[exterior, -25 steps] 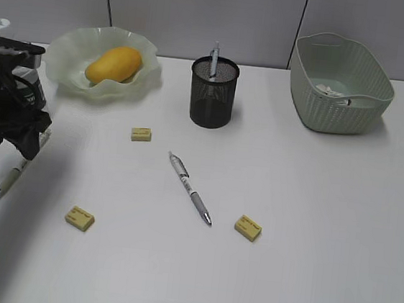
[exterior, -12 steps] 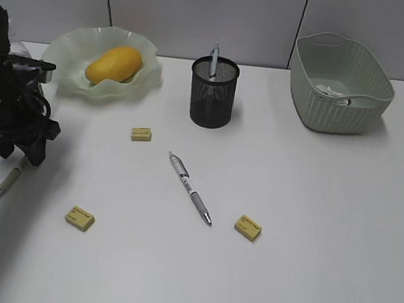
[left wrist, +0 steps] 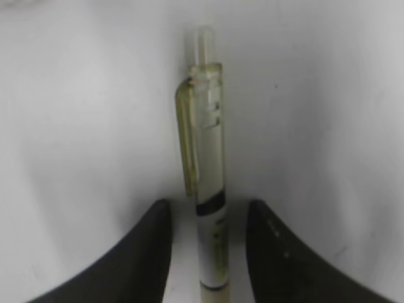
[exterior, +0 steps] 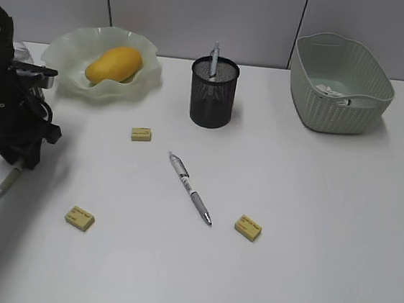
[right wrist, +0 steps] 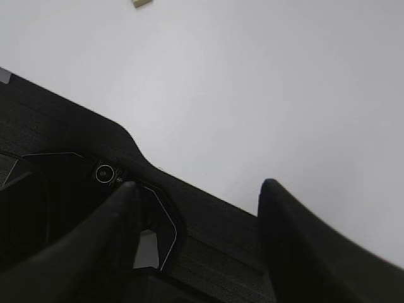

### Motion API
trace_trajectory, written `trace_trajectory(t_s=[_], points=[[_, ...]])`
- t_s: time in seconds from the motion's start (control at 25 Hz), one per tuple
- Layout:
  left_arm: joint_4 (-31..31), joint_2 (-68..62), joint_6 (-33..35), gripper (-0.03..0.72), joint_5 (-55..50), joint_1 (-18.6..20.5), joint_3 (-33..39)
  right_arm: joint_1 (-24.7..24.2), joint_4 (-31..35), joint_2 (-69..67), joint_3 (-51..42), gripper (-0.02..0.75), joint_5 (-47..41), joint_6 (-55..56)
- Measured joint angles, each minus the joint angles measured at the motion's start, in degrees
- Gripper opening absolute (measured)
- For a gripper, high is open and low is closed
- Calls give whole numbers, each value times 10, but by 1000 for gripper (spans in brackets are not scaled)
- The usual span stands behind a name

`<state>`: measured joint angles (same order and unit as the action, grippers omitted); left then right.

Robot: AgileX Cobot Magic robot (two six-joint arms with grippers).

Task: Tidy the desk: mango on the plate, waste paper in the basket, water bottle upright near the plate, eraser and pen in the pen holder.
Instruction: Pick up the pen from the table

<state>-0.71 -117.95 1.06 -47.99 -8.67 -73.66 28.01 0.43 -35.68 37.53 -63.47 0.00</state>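
Reaching down at the left edge of the white desk (exterior: 309,228): the left claw (left wrist: 208,252), its two dark fingers (left wrist: 148,252) straddling a clear-barrelled click pen (left wrist: 205,183) lying flat there. Showing in the left wrist view: narrow gaps on both sides of the barrel, jaws partly drawn in but not touching it, clip and push button pointing away from the camera. Poking out below the arm in the exterior view: the metal tip of that pen (exterior: 3,187).

Sitting in the pale green wavy-rimmed plate (exterior: 71,51) at the back left: the mango (exterior: 114,64). Peeking out just behind the arm, beside the plate: a clear rounded thing (exterior: 23,52), too hidden to name. Standing at the back centre: the black mesh pen holder (exterior: 213,93), one pen (exterior: 214,55) upright inside. Resting at the back right: the sage-green basket (exterior: 338,93), crumpled waste paper (exterior: 329,90) lying on its floor.

Lying loose mid-desk: a second grey pen (exterior: 189,187), slanting with its tip toward the camera. Scattered around it, well apart: three yellow erasers, one (exterior: 141,134) in front of the plate, one (exterior: 79,217) at the near left, one (exterior: 248,227) just right of the pen's tip.

Hanging out of the exterior view: the right claw (right wrist: 199,221), fingers standing wide apart with nothing between them, above bare desk and a dark panel (right wrist: 69,164).
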Motion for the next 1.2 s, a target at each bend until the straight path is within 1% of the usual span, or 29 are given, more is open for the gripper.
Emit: trace_trajectory(t_s=[0.08,0.16,0.56,0.64,0.72,0.96,1.12,1.2], points=[[0,0,0,253,0,0,0,0,0,0,0,468,0,0],[0,0,0,230,0,0,0,0,0,0,0,468,0,0],[-1,-9,0,212,-10,0,-7,0,0,0,0,468,0,0],[-3,-11,0,169,-16,0,-9,0,0,0,0,468,0,0],[-7,-11,0,98,-19,0,-10,0,0,0,0,468,1,0],[-10,-8,0,99,-28,-6,-11,0,0,0,0,468,1,0],[0,7,0,99,-46,-31,-8,0,0,0,0,467,2,0],[0,24,0,99,-62,-43,-20,0,0,0,0,467,2,0]])
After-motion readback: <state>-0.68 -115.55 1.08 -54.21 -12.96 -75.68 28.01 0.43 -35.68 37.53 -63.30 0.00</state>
